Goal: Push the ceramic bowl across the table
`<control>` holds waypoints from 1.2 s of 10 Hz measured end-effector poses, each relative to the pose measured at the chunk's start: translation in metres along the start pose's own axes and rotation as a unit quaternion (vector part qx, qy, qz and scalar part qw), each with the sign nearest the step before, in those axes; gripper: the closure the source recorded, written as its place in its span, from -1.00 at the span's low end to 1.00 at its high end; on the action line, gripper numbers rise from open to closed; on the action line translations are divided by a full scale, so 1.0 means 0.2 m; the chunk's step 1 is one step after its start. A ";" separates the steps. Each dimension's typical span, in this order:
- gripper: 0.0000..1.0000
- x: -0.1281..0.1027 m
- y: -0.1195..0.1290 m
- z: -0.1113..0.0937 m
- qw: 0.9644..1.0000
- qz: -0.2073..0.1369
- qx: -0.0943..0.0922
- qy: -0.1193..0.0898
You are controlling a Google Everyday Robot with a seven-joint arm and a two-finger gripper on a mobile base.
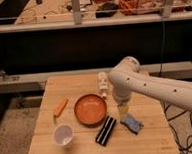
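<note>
No legible text, label, brand, number or sign anywhere in view. Nothing readable on the gripper (pixel 123 109), well above the table (pixel 149 132), just right of the ceramic bowl (pixel 90 109).
</note>
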 end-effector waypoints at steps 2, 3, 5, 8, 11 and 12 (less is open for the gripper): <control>-0.60 -0.02 -0.01 0.02 1.000 -0.005 -0.004 -0.004; -0.60 -0.03 -0.01 0.04 1.000 -0.007 -0.006 -0.006; -0.60 -0.06 -0.02 0.06 1.000 -0.014 -0.006 -0.011; -0.60 -0.09 -0.02 0.08 1.000 -0.021 -0.013 -0.017; -0.60 -0.09 -0.03 0.11 0.999 -0.021 -0.016 -0.023; -0.60 -0.09 -0.03 0.12 0.999 -0.023 -0.017 -0.026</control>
